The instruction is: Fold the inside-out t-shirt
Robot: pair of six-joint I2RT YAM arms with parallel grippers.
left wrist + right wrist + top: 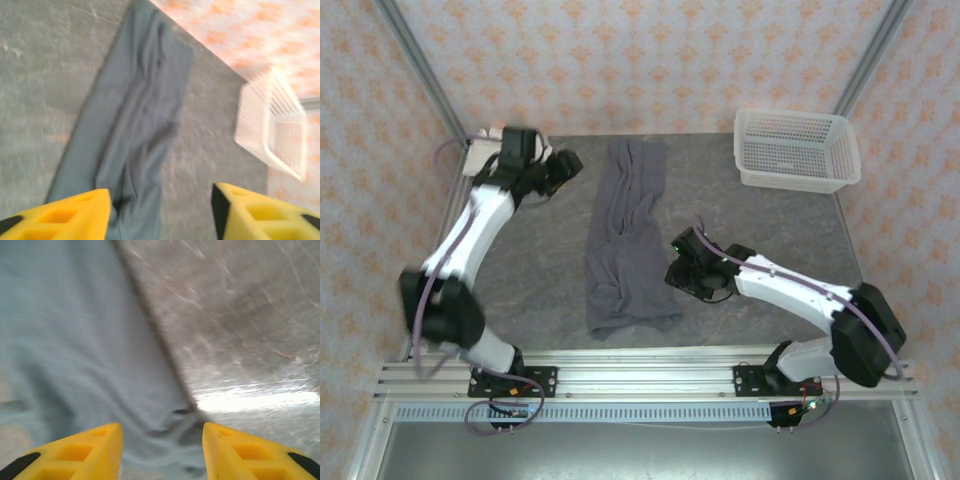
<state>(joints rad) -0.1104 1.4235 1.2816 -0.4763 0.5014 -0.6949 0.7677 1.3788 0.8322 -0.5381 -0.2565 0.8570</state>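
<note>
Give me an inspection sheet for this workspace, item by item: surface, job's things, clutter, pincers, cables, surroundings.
Surface: grey marbled tabletop, no spills seen.
Job's things: dark grey t-shirt lying flat in a long, narrow strip down the middle, wrinkled, not yet folded small.
Clutter: white mesh basket at the far right corner, apart from the shirt.
Pincers: left pincer open, above the table just left of the shirt, holding nothing; right pincer open, low over the shirt's right edge, fabric not gripped.
Cables: purple cables run along the arms, off the shirt.
Surroundings: peach patterned walls, metal frame posts.
</note>
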